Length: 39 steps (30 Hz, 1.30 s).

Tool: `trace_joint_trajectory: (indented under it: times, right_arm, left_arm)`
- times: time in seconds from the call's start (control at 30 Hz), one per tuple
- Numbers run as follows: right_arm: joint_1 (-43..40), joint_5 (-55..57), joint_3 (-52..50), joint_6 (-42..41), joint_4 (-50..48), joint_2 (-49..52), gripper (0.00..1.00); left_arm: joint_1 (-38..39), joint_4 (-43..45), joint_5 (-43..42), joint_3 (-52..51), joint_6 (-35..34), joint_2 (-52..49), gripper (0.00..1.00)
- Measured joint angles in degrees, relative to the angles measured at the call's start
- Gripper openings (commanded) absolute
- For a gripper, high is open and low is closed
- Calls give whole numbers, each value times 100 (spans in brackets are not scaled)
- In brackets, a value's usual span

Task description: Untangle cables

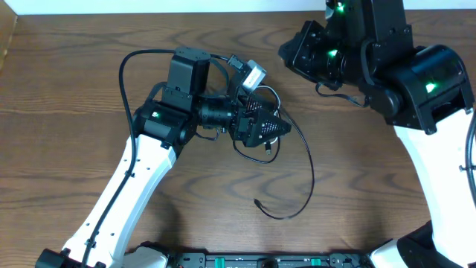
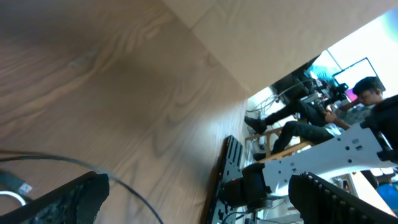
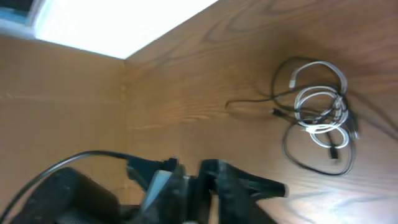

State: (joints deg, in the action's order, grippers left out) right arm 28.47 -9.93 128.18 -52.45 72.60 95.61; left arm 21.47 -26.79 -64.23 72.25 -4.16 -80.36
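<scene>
Progress: early, most of the job is left.

The cables [image 3: 320, 111] are one tangled bundle. The white cable [image 3: 318, 98] is coiled in several loops, with the black cables crossing through and around it. No cord lies fully apart from the others.

Only partial gain: one black cable [image 1: 309, 173] runs out from the bundle in a long loose arc. Its plug [image 1: 258, 202] lies on bare table [image 1: 74, 74], well apart from the knot. The other end goes back into the bundle, so I judge it not freed.

Left gripper [image 1: 274, 128]: released, jaws spread wide, nothing in them. It sits right over the bundle, which is below and just behind its tips in the overhead view. The left wrist view shows a black strand and a small plug end [image 2: 16, 184] beside its left finger [image 2: 81, 198]. Whether they touch, cannot tell.

Right gripper [image 3: 194, 177]: fingers look clenched together with nothing between them, though the view is blurry. It is well apart from the bundle, which lies out ahead of it. It is not engaged with any cord.

Left to do, as a judgement:
- Grab one strand and pin or hold the rest.
- Pull the white coils free of the black cords.
- Separate the two black cords.
- Lay all three apart.

Risk: dragging the whole knot instead of a single strand.
</scene>
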Motion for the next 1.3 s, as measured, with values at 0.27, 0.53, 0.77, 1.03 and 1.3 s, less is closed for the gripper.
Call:
trace_joint_trajectory:
  times: [0.27,0.53,0.77,1.03,1.3]
  right_arm:
    - [-732,883,-4,192,879,0,86]
    - [-1504,1309,-37,935,1226,0,99]
    - [-1486,1318,-638,2175,1631,0,99]
    - [-925,715,-2778,3720,758,17,99]
    - [-411,490,-4983,4183,-1176,39,92]
  left_arm:
    - [-245,-848,2013,0,-1357,22,98]
    - [-315,-1541,2614,0,-2452,22,98]
    - [-304,-2323,3383,0,-2850,22,98]
    - [-404,-3305,5287,0,-4232,22,98]
    - [-542,-3641,5864,0,-4535,22,98]
